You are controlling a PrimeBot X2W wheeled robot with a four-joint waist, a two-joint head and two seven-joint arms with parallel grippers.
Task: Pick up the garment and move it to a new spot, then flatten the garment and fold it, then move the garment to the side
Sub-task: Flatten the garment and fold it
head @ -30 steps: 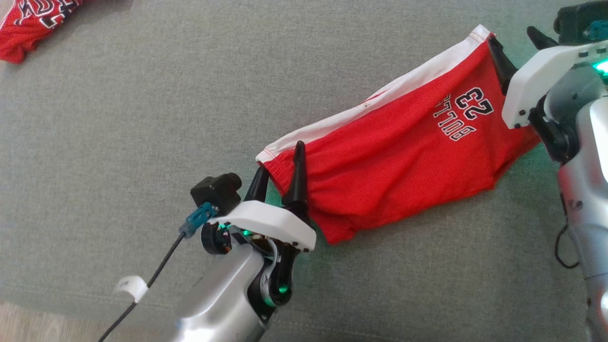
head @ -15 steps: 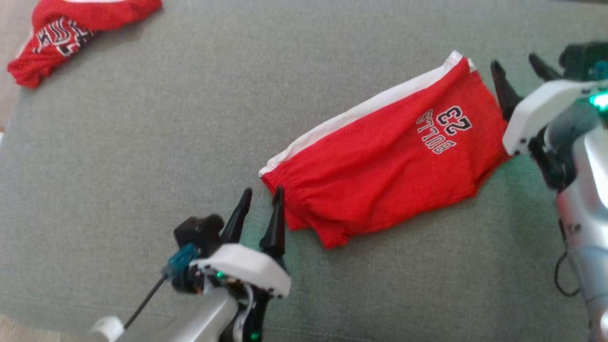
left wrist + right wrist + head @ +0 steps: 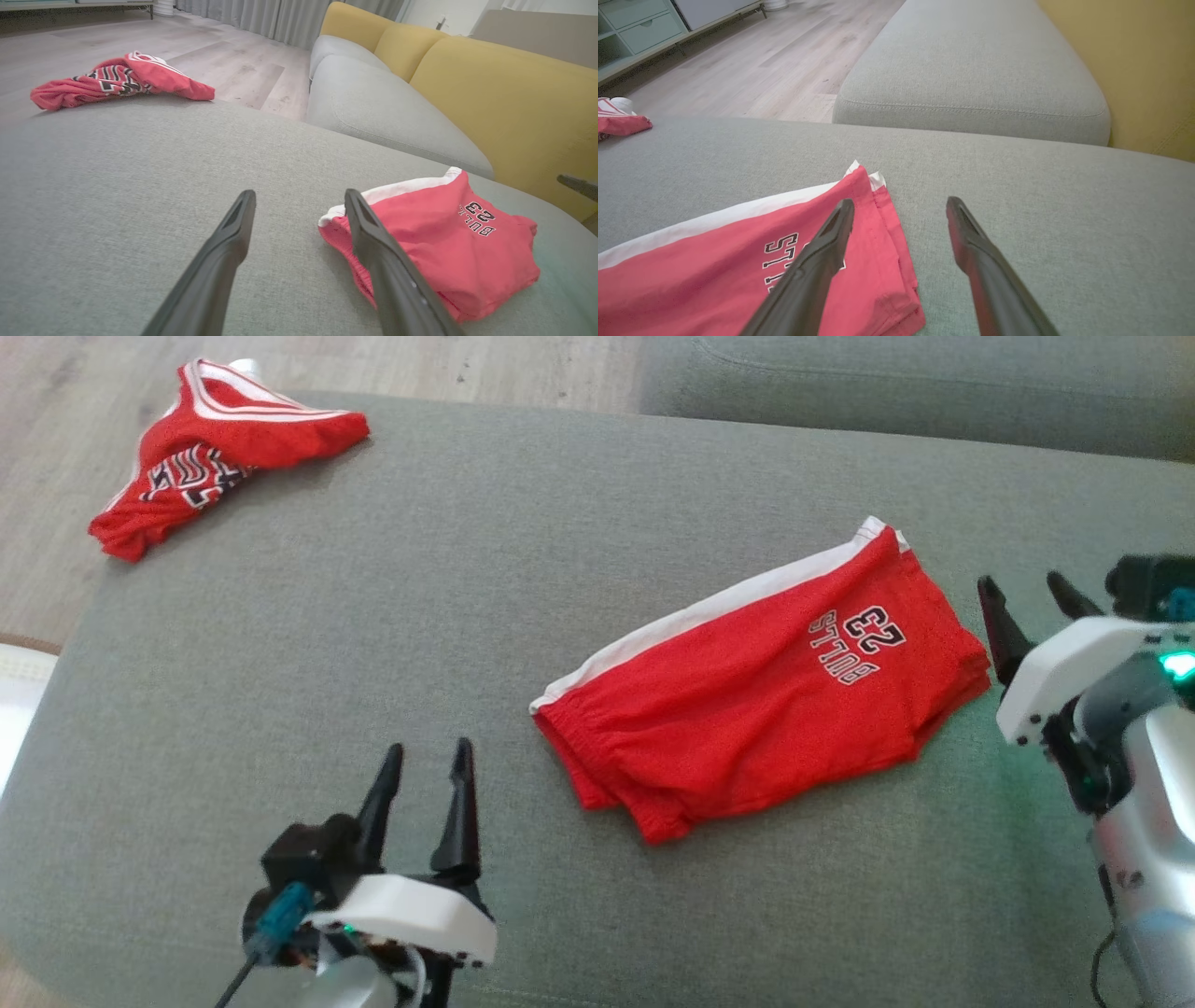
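- Head view: folded red shorts (image 3: 766,691) lie on the grey sofa cushion (image 3: 467,569), long axis from waistband at lower left to hem at upper right; right jaws open just beside the hem end, left jaws open, farther off the waistband end
- Left wrist view: shorts (image 3: 434,242) sit ahead and right of the spread, empty jaws
- Right wrist view: hem end lies ahead and left of the empty jaws; right arm looks nearer

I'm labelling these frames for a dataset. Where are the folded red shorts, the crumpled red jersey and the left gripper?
folded red shorts (image 3: 747,700), head view, middle of the red front.
crumpled red jersey (image 3: 280,434), head view, plain red beside the lettering.
left gripper (image 3: 429,747), head view, midway between its fingertips.
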